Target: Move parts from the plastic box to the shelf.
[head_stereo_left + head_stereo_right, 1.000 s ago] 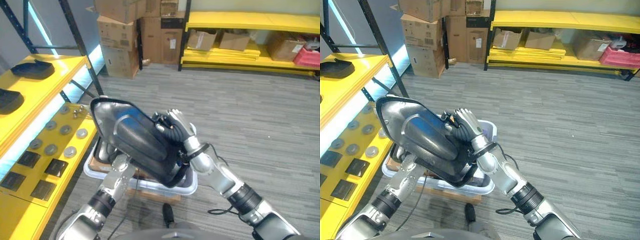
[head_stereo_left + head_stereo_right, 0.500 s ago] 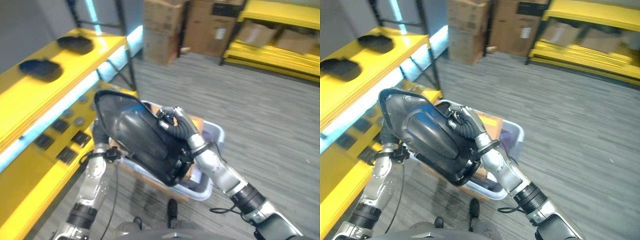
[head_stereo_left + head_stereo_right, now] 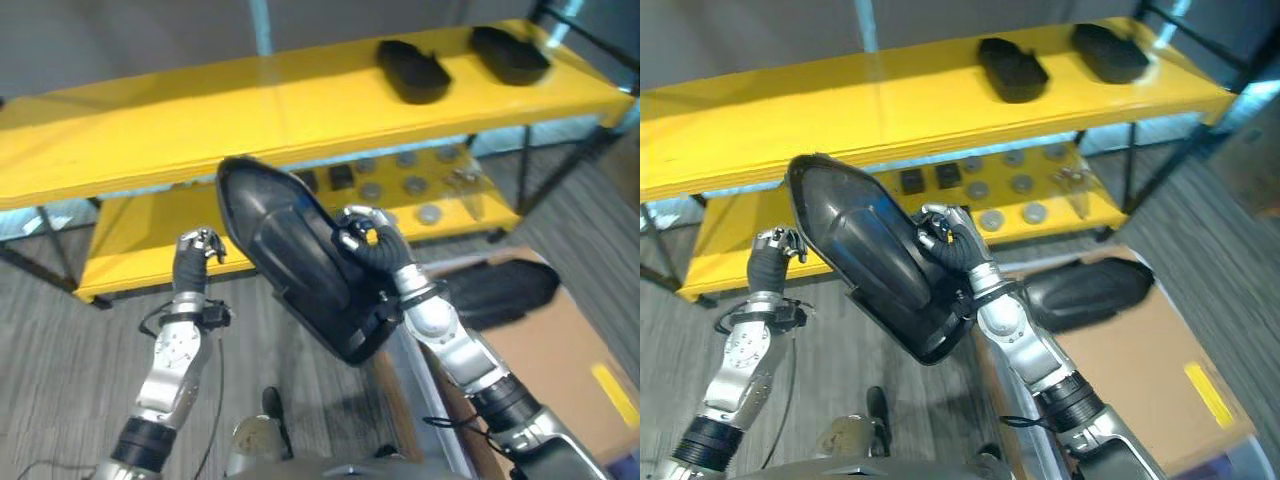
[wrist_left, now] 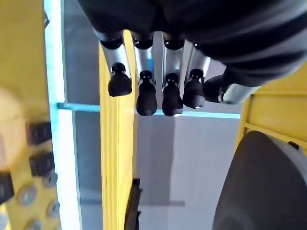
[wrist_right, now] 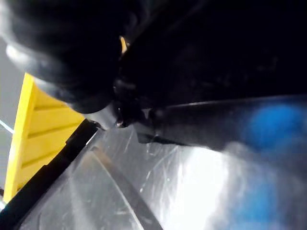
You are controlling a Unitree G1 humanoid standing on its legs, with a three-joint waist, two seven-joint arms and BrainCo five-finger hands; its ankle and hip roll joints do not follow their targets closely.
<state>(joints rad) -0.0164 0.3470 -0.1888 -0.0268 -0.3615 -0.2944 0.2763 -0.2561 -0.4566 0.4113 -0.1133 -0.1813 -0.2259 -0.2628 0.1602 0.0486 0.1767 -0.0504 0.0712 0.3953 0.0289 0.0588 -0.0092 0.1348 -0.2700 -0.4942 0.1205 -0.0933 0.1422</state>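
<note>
Black part in right hand; two on shelf

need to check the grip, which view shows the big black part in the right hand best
The right eye view: the whole black part shows, with the right hand curled round its edge. The left eye view shows it almost as well. The right wrist view shows just a close patch; the left wrist view catches one rounded corner.
</note>
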